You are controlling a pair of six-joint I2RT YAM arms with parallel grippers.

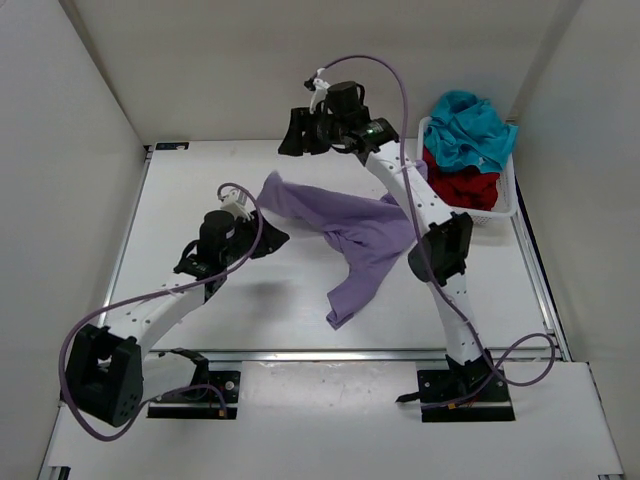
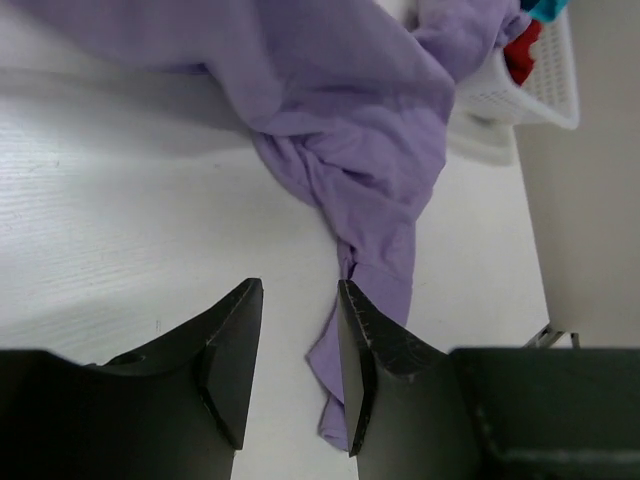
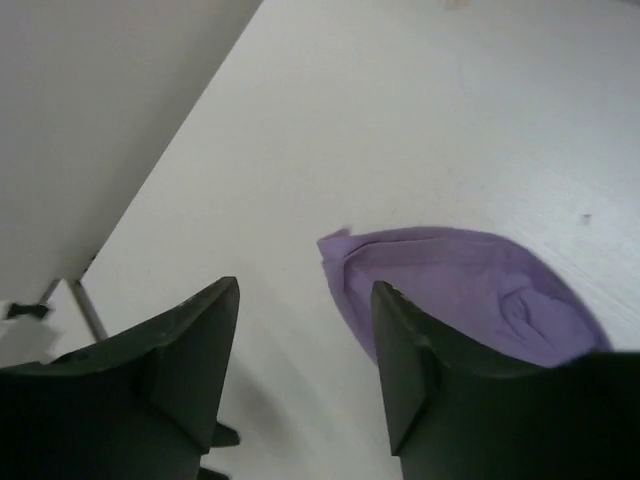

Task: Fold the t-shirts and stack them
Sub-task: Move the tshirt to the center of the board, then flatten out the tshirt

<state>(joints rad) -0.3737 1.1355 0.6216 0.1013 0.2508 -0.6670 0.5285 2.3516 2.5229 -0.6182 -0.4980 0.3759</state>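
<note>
- Right arm extends toward the far side of the table (image 1: 200, 200); right gripper (image 3: 305, 290) has its jaws apart and empty.
- Left arm reaches low; left gripper (image 2: 300, 290), jaws apart, is beside the crumpled lavender shirt (image 1: 360, 235) mid-table.
- Teal shirt (image 1: 470, 130) lies on red shirt (image 1: 462, 188) in the basket (image 1: 505, 200).

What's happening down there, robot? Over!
Left fingers and right fingers open, empty. Lavender shirt crumpled on table, not folded. Teal shirt, red shirt in basket. Right arm crosses above lavender shirt.

Loose t-shirt (image 1: 355, 240) on worktop (image 1: 200, 180), ahead of left claw (image 2: 300, 290), under right claw (image 3: 305, 290); two t-shirts (image 1: 468, 135) in basket (image 1: 506, 200) to right claw's right.
</note>
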